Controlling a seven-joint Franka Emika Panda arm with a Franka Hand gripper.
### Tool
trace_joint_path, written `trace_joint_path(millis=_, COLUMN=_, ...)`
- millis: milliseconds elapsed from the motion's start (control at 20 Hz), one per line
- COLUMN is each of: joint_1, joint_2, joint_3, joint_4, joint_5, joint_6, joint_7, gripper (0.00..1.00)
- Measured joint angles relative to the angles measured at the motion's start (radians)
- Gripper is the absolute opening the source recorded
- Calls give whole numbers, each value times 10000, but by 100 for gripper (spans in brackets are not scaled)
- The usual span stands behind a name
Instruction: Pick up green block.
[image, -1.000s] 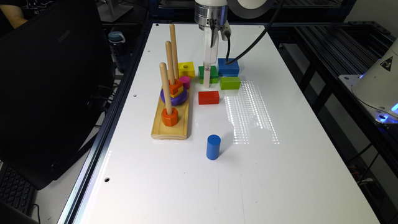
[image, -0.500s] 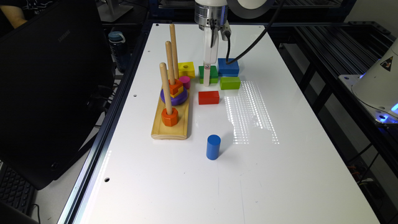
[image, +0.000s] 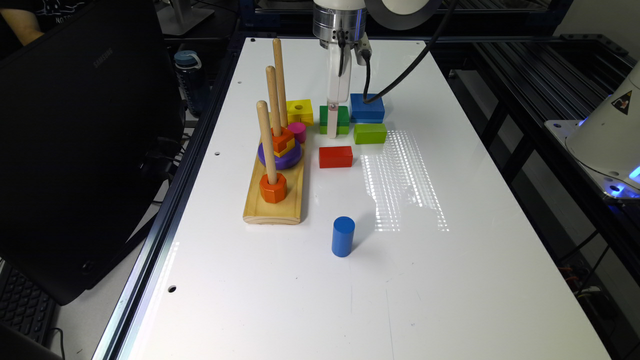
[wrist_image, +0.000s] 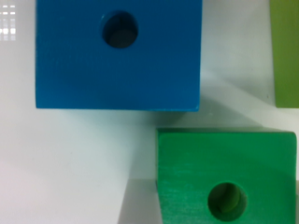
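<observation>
With the end effector (image: 333, 120) lowered onto the green block (image: 334, 120), which sits on the bench (image: 450, 260) between the yellow block (image: 300, 111) and blue block (image: 367, 107), lifting remains, though finger closure cannot be determined.

Robotics lab: white table (image: 450, 280), metal framing (image: 525, 90), monitor (image: 75, 150).
</observation>
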Motion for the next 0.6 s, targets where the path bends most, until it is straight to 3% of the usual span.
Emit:
trace_joint_path(millis=550, joint_1=0, joint_2=0, joint_3=0, joint_4=0, joint_5=0, joint_6=0, joint_7=0, gripper=100)
trace_joint_path(millis=600, joint_1=0, joint_2=0, joint_3=0, joint_4=0, joint_5=0, joint_6=0, joint_7=0, gripper=0)
